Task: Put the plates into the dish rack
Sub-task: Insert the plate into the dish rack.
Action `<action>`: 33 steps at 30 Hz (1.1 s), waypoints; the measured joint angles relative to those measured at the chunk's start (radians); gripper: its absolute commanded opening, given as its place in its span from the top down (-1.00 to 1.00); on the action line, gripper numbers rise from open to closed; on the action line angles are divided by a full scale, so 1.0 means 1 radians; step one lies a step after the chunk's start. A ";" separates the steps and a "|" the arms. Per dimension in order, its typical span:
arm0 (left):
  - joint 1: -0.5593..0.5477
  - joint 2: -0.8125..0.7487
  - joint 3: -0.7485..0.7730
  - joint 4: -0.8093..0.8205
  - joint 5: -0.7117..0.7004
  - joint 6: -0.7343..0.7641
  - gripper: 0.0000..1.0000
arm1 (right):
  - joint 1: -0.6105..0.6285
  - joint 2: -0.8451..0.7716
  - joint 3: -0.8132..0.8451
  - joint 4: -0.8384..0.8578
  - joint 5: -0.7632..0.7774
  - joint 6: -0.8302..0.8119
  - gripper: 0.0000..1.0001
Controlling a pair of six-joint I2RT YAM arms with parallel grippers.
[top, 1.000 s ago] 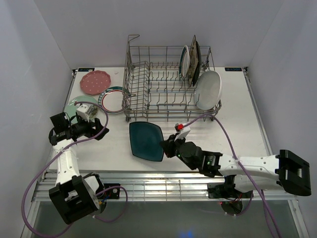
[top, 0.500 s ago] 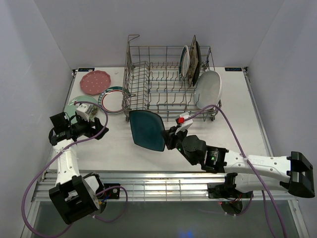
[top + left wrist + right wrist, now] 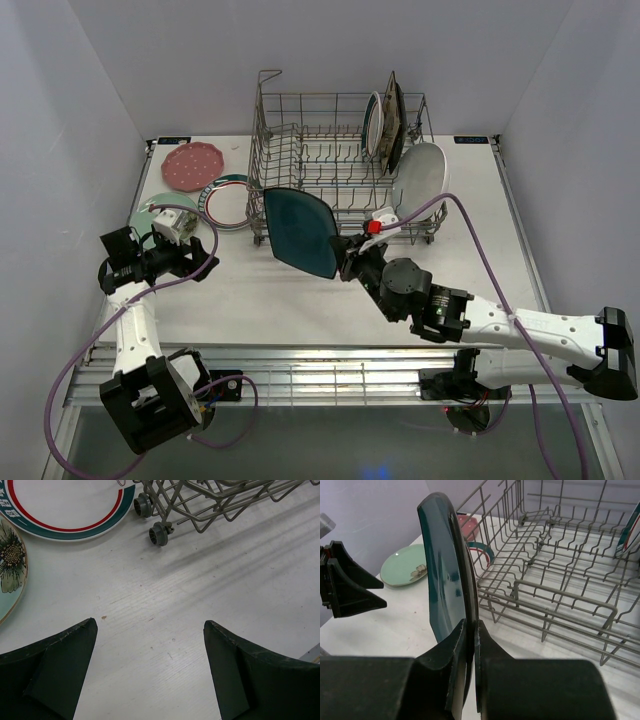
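Right end effector clamped on upright teal plate edge, beside dish rack near wall. Left end effector apart. Risk: plate clips wire, twists out of thin pinch.

We see the grey wire dish rack at 12 o'clock. A rimmed round plate and a dark floral plate stand upright at its right end, where a white plate leans. The teal square plate hangs on edge before the rack. At 10 o'clock lie a pink plate, a red-rimmed plate and a mint plate.
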 measured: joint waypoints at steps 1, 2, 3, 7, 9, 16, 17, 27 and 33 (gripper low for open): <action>0.000 0.000 0.000 0.000 0.000 0.000 -0.96 | 0.000 0.000 0.009 0.004 0.008 -0.019 0.84; 0.000 0.000 0.000 0.000 0.000 0.000 -0.96 | 0.000 0.001 0.023 0.004 0.017 -0.039 0.84; 0.000 -0.001 0.000 0.000 0.000 0.000 -0.96 | 0.000 0.002 0.038 0.005 0.026 -0.057 0.85; 0.000 -0.002 -0.001 0.000 -0.003 -0.002 -0.96 | 0.000 0.013 0.105 0.030 0.074 -0.129 0.84; 0.000 -0.005 -0.002 0.000 -0.004 -0.003 -0.96 | 0.000 0.023 0.126 0.066 0.098 -0.167 0.85; 0.000 -0.014 -0.014 0.008 -0.006 -0.004 -0.96 | -0.021 0.108 0.192 0.182 0.184 -0.316 0.85; 0.000 -0.014 -0.014 0.009 -0.006 -0.004 -0.96 | -0.029 0.126 0.204 0.192 0.192 -0.335 0.84; 0.000 -0.020 -0.017 0.015 -0.007 -0.004 -0.96 | -0.208 0.252 0.297 0.252 0.190 -0.431 0.84; 0.000 -0.020 -0.017 0.017 -0.007 -0.004 -0.96 | -0.352 0.374 0.381 0.285 0.162 -0.433 0.84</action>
